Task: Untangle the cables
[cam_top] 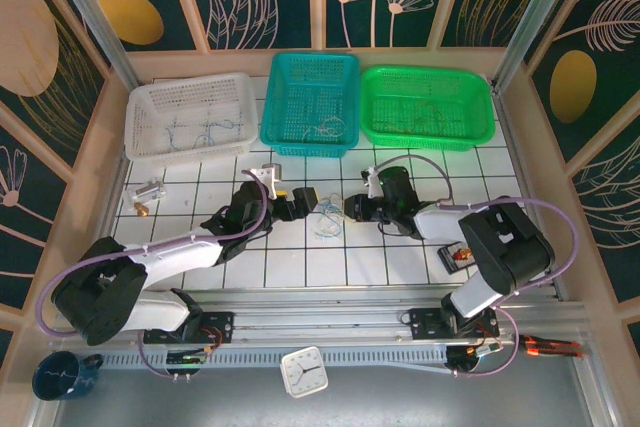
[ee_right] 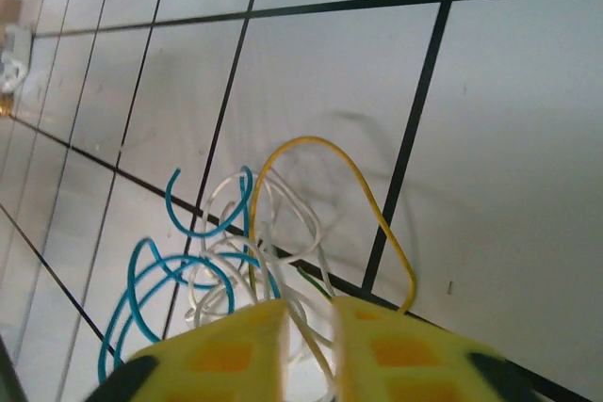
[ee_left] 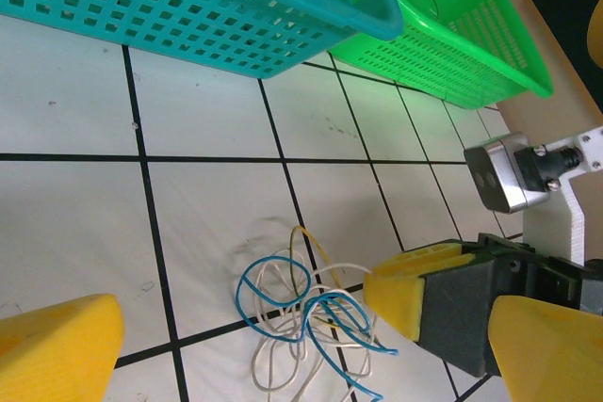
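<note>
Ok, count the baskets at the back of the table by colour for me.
White basket: 1
Teal basket: 1
Green basket: 1
Total: 3

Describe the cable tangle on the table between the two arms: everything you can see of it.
The cable tangle is a small loose knot of very thin curly wires, white, blue and yellow, lying on the white gridded table across a black line. The right pincer pinches white strands between its yellow pads; the yellow loop arches up beside them.
</note>
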Available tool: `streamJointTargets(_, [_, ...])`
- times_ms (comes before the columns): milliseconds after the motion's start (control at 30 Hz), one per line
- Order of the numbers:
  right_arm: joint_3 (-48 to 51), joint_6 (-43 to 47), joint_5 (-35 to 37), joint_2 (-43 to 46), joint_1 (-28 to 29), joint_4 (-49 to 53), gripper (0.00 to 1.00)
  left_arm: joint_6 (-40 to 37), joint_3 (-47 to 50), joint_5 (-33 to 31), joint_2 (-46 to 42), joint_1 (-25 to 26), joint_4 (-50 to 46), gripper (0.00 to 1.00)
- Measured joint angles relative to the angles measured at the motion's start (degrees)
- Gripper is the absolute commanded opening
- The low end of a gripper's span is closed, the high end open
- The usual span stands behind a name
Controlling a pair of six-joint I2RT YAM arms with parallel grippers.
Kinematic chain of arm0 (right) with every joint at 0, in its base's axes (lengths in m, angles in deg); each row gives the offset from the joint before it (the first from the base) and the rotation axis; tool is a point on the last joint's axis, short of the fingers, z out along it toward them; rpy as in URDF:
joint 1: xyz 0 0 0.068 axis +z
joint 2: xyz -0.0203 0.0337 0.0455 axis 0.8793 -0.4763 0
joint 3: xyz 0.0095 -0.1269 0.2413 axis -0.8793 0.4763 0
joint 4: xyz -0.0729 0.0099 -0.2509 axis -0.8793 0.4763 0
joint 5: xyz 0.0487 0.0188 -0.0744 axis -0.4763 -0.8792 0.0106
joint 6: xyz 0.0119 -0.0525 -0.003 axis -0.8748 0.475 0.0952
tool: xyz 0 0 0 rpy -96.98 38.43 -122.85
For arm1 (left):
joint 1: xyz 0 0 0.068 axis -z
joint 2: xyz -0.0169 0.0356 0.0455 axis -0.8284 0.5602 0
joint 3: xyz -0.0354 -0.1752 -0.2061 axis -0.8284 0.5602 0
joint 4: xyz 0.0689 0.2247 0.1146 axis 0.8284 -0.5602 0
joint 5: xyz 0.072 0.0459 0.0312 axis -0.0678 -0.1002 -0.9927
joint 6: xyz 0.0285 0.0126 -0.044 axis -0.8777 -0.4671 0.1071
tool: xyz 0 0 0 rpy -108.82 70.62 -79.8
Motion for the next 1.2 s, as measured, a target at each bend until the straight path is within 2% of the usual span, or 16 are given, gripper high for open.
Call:
streamJointTargets(33, [-0.22,-0.22,-0.17,-0.15,0.0,-0.15,0.01,0.0,0.02,-0.02,0.0,0.0,0.0,0.99])
streamJointTargets(67, [-0.46,-0.35,-0.33,-0.22,0.0,-0.13,0.0,0.0,0.0,0.0,0.0,0.0,0.0,0.99])
streamJointTargets(267, [-1.64,0.15,-1.05,0.9,0.0,0.17,0.0,0.0,0.02,0.0,0.0,0.0,0.0,0.99])
streamJointTargets(667, [-1.92,1.09,0.07,14.78,0.0,3.87,0.0,0.0,0.02,0.0,0.04,0.0,0.04,0.99])
streamJointTargets(1200, [-0.98,1.16,1.86,15.54,0.0,4.24,0.0,0.0,0.02,0.2,0.59,0.0,0.04,0.99])
